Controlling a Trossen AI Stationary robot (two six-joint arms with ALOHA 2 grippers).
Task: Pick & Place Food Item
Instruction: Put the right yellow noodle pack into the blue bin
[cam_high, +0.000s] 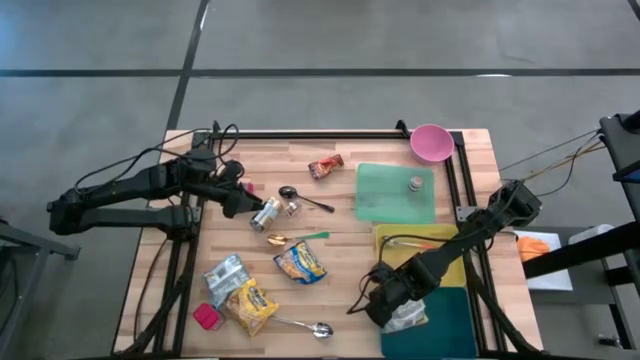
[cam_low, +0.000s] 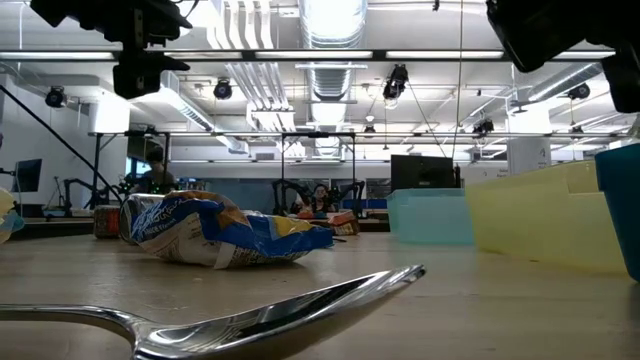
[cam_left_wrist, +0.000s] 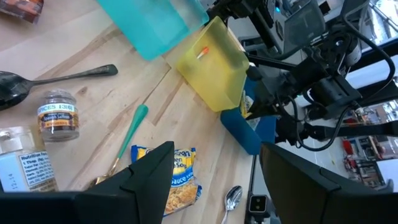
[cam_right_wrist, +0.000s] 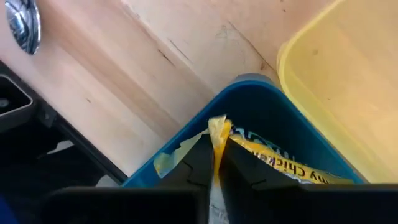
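My right gripper is shut on a yellow-and-white food packet, inside the far-left corner of the blue bin at the table's near right. The packet shows pale below the gripper in the high view. My left gripper hangs open with nothing between its fingers above the table's left part, beside two spice jars. More food packets lie flat on the wood: a yellow-blue one, a yellow one, a silver one and a red one. My right gripper pinches the packet's yellow crimped top edge between its two fingertips. The fingers come steeply from above, pointing down into the bin. The packet hangs below them inside the blue bin's wall; whether its lower end rests on the bin floor is hidden.
A yellow bin stands next to the blue bin, and a green bin holding a small jar is farther back. A pink bowl sits at the far right. Spoons, a green-handled utensil and a pink cube lie about.
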